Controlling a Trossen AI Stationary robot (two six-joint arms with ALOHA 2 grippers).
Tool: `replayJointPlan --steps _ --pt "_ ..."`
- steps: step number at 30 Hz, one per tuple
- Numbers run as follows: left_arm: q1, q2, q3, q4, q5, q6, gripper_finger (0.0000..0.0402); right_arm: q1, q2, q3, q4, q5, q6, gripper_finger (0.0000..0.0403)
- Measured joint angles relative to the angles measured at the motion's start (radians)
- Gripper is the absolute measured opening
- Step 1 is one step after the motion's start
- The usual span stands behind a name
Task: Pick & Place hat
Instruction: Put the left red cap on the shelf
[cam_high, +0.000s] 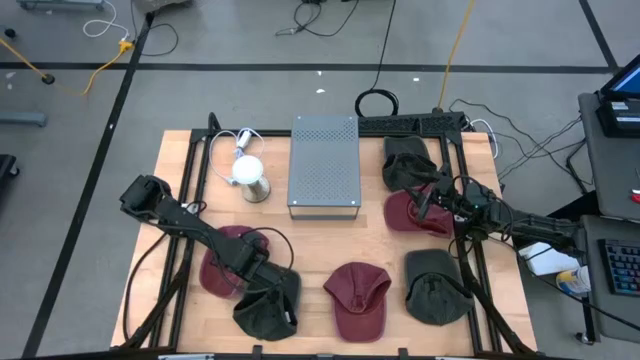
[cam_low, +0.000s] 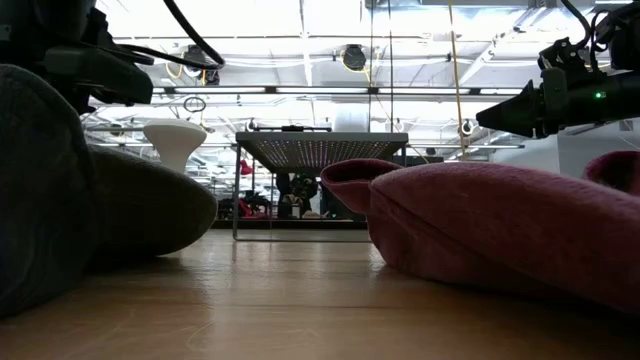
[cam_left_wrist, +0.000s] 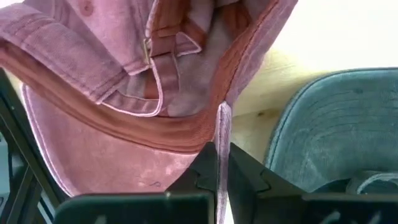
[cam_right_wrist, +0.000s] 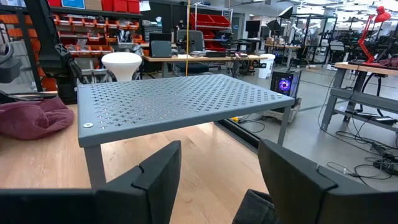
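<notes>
The left pincer (cam_left_wrist: 222, 186) is closed on the thin brim edge of a faded maroon cotton cap (cam_left_wrist: 124, 93), the fabric being pinched between the two dark fingers (cam_left_wrist: 202, 171). In the high view this pincer (cam_high: 262, 268) is found at about seven o'clock on the pale wooden bench (cam_high: 330, 245), with the maroon cap (cam_high: 222, 262) bunched just at its nine o'clock side. A dark olive-grey cap (cam_high: 265, 312) lies directly at the six o'clock side of the pincer, touching or overlapping the maroon one; its curved brim (cam_left_wrist: 336, 124) is seen close by in the left wrist view.

The right pincer (cam_high: 428, 203) is held open at about three o'clock on the bench, nothing being held between its fingers (cam_right_wrist: 155, 174). It is poised over a second maroon cap (cam_high: 402, 212), beside another dark cap (cam_high: 405, 160) at two o'clock.

Nearer the bench's front edge, a third maroon cap (cam_high: 358, 298) is laid at six o'clock and a further dark olive cap (cam_high: 432, 286) at five o'clock. A grey perforated metal stand (cam_high: 324, 165) is placed at twelve o'clock, with a small white domed lamp (cam_high: 249, 175) at its nine o'clock side.
</notes>
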Motion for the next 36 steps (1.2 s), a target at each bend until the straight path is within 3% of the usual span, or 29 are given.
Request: replayJointPlan --steps 10,15,21,36 --pt "0.0 -0.012 0.0 -0.005 -0.005 0.082 0.001 0.0 0.0 0.0 0.0 0.0 0.0 0.021" --pt "-0.006 -0.059 0.001 -0.034 -0.078 0.121 0.001 0.0 0.0 0.0 0.0 0.0 0.0 0.021" --pt "-0.019 -0.178 0.0 -0.048 -0.2 0.138 0.001 0.001 0.002 0.0 0.019 0.0 0.0 0.021" --pt "-0.108 -0.58 0.0 0.04 -0.375 0.296 0.001 0.001 0.002 0.0 0.03 0.001 0.0 0.021"
